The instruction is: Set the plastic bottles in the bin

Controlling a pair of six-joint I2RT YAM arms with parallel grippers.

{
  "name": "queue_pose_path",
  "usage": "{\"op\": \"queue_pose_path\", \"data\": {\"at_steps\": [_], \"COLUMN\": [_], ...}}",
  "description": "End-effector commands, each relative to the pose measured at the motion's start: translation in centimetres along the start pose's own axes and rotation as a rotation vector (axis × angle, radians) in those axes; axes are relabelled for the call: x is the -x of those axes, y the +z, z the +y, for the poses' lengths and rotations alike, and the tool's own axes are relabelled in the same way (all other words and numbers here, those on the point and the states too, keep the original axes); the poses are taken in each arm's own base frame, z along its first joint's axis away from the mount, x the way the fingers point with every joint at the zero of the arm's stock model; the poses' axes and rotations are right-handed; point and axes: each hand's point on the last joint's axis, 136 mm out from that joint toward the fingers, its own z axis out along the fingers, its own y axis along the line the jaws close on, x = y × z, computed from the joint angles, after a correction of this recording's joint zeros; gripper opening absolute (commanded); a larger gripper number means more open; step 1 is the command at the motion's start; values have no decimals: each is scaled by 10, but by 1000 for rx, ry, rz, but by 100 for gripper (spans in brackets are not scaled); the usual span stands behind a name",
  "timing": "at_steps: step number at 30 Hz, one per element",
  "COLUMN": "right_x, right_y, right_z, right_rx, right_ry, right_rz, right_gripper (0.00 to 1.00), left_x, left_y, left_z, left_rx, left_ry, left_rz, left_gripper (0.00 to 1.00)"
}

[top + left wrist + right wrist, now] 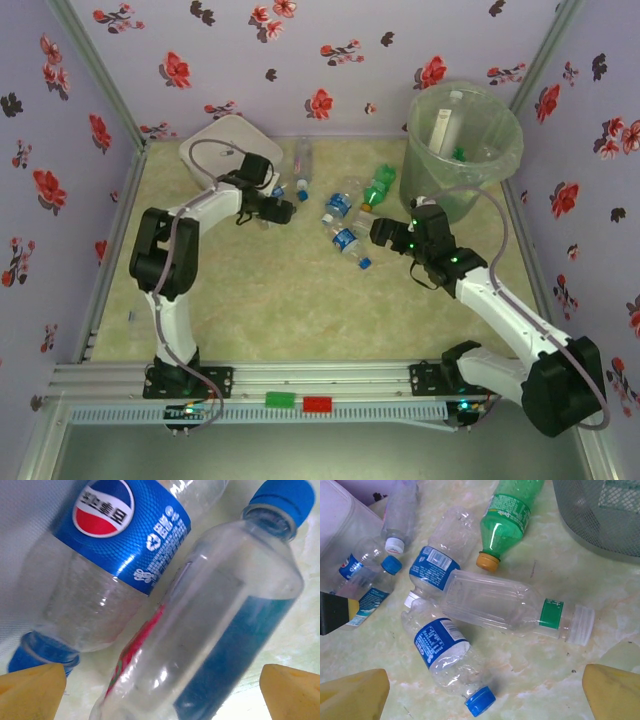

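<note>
Partly done: a few bottles binned, more loose on the bench.
The bin (462, 150) at two o'clock holds at least two; about seven bottles (345, 240) lie on the bench (280, 300) toward twelve. Left fingers (30, 690) are spread over two blue-capped ones by the white box (225, 145); right fingers (352, 695) are spread, empty, above the central cluster.

We see wide bare table (290, 310) in the lower middle of the top view, where a hand could pass. Higher up, the plastic bottles (347, 240) lie bunched in the middle. The bin (508, 140) blocks the upper right corner, and a white box (230, 130) blocks the upper left. Between the left fingers (30, 692), two bottles lie packed close, with only a narrow gap.
</note>
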Motion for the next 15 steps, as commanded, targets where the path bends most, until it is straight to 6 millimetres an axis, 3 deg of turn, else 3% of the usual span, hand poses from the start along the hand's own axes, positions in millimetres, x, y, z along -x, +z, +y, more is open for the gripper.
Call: {"op": "queue_pose_path", "data": {"at_steps": [1, 8, 15], "right_x": [5, 4, 3], "right_y": [0, 1, 8], "right_z": [4, 1, 8], "right_rx": [6, -10, 31], "right_ry": [6, -6, 13], "right_rz": [-26, -25, -23], "right_gripper": [100, 100, 100], "left_x": [0, -15, -24], "left_y": [3, 22, 26], "left_z": [-7, -22, -31], "left_rx": [-25, -69, -83], "left_ry": [16, 18, 31], "left_rz": [20, 72, 91], "left_gripper": [99, 90, 64]}}
